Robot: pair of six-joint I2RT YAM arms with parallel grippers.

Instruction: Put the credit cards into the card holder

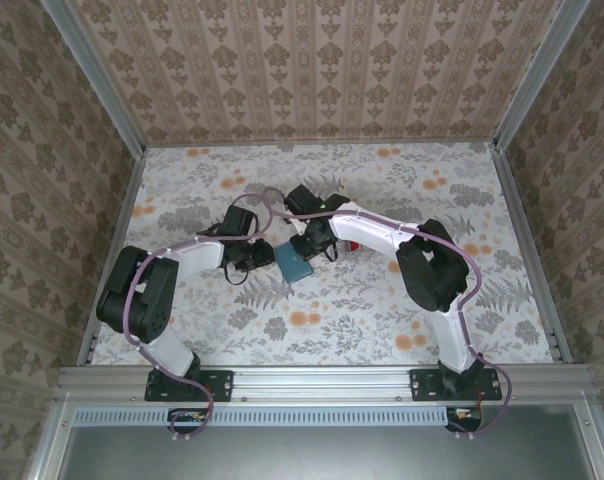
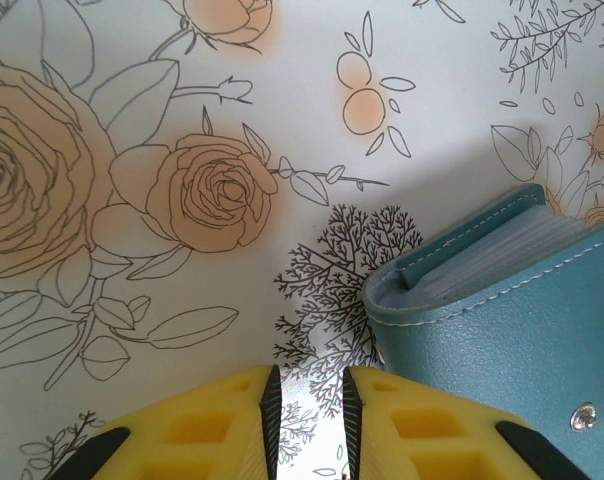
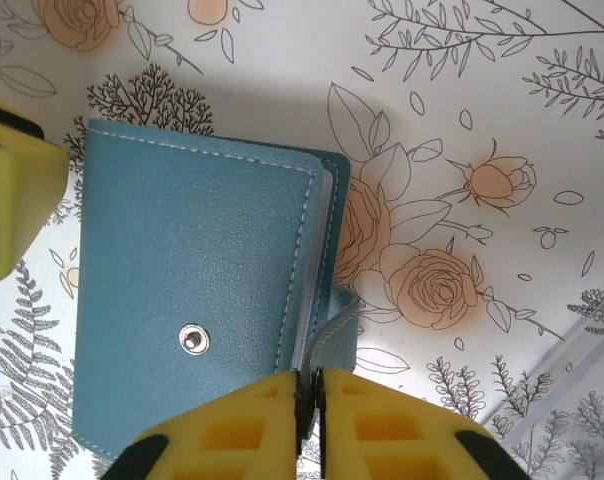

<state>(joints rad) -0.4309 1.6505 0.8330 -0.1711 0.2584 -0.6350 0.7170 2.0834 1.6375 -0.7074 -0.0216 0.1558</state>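
Right pincer [image 3: 309,405] nipped onto the page-side edge of the teal card holder [image 3: 192,290], which lies closed on the bench [image 3: 482,100] ahead-left of it. Left pincer [image 2: 310,420] narrow, empty; holder just right.

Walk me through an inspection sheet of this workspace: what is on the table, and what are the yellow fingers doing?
Surface: floral-printed table, flat, no spills seen.
Job's things: teal card holder lying folded mid-table, stud up, strap loose.
Clutter: red patch beside the right arm, too hidden to name.
Grippers: right fingers pinched on the card holder's strap edge; left fingers narrowly apart, holding nothing, beside the holder.
Cables: purple leads looped loosely along both arms.
Surroundings: patterned walls; metal frame rail at the near edge.
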